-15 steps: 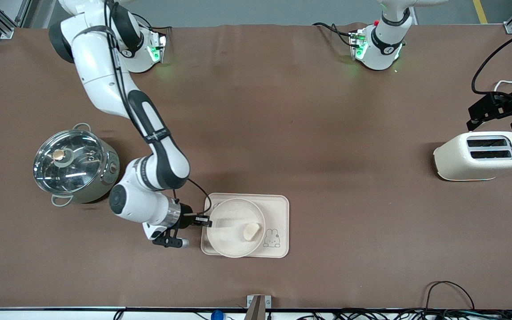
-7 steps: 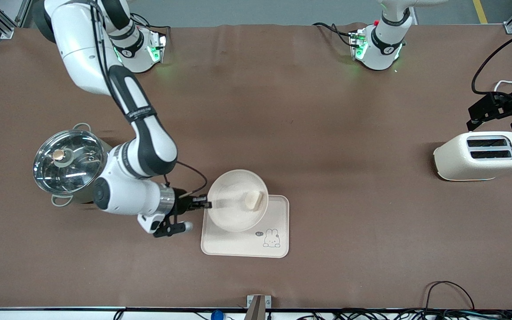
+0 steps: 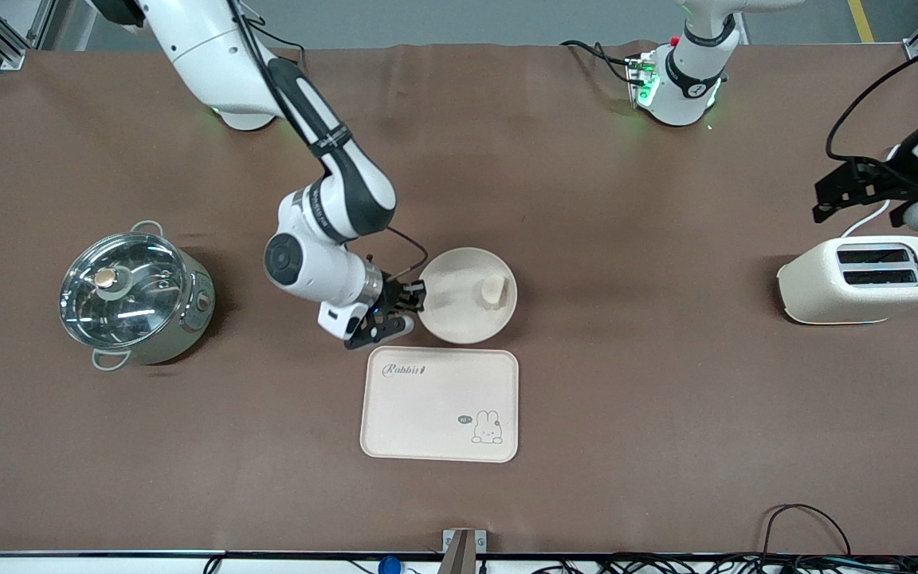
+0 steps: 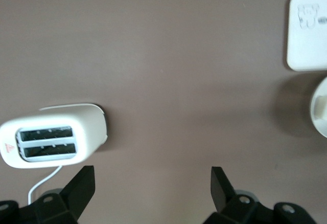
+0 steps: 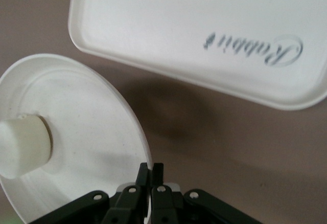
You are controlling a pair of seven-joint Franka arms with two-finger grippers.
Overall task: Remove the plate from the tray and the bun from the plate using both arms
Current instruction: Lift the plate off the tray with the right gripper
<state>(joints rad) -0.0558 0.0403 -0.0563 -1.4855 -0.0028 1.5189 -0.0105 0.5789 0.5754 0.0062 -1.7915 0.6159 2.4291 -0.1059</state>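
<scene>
1. Right pincer point(image 3: 417, 296) clamped tight on the rim of the plate point(image 3: 459, 307), at the edge toward the right arm's end of the counter point(image 3: 586, 399); right wrist view shows both fingers point(image 5: 151, 175) pinched together on the rim point(image 5: 130, 127).
2. Plate just past the tray point(image 3: 439, 414), on the edge of the tray farther from the front camera; not overlapping the tray. The shadow under the plate in the right wrist view suggests it is off the counter, can't confirm.
3. Bun point(image 3: 494, 291) sits in the plate, toward the rim facing the left arm's end; seen in the right wrist view too point(image 5: 23, 147).
4. Tray bare, rabbit drawing point(image 3: 488, 427) at its corner nearest the front camera.
5. Left pincer point(image 4: 152, 185) wide open, holding nothing, up over the counter just beside the toaster point(image 3: 861, 279), well apart from the tray. Left arm starts moving inward.
6. Lidded pot point(image 3: 134, 296) toward the right arm's end, well apart from the tray.
</scene>
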